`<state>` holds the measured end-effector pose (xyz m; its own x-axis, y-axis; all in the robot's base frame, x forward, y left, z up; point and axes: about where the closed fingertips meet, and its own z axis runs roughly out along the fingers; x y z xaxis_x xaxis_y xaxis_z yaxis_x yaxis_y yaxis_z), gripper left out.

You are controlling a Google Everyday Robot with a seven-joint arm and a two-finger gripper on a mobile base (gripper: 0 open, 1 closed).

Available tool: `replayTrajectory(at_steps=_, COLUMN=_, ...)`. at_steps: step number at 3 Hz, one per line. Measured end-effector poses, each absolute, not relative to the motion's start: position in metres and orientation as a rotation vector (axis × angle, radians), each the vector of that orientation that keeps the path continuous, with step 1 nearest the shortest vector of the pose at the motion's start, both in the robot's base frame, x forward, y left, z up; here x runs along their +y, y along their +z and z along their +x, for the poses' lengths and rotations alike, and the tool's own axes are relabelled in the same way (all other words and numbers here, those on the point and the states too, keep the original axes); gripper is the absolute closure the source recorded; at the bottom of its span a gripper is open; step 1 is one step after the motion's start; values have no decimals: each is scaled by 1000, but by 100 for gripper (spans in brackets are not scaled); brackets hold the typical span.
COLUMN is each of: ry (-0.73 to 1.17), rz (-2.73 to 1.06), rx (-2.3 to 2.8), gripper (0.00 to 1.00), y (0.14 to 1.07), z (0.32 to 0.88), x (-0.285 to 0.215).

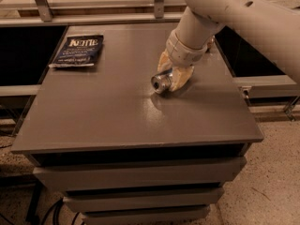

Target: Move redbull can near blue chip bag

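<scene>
Redbull can (161, 82): slim metal cylinder, lying on its side a little right of the middle of the table, round silver end turned toward the camera. Resting on the surface or just above it: cannot tell which.

At the far left back corner, blue chip bag (77, 50): flat, rectangular, dark navy foil with white lettering, slightly glossy, lying flat close to the left edge. Well apart from the can.

Between the two, only bare table (108, 121): smooth grey top, matte with a soft shine, square corners, flat drawer fronts of the same grey stacked underneath.

Right of the middle, gripper (170, 78): two pale beige fingers (183, 75), rounded and rubbery in look, closed on the body of the can, one on each side, so the can clamped between them with the silver end sticking out toward the front left. Above the fingers, a ribbed cream wrist ring.

Further right and up, arm (243, 18): thick, smooth, off-white plastic shell, tube-shaped, coming down from the upper right corner and slanting toward the can.
</scene>
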<state>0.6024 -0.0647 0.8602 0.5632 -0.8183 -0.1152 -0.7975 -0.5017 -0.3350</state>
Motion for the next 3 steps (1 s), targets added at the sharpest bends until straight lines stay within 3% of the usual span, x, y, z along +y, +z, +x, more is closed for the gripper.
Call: replayTrajectory(at_steps=3, ry=-80, rz=-2544, rx=1158, gripper=100, y=858, z=622, x=-30)
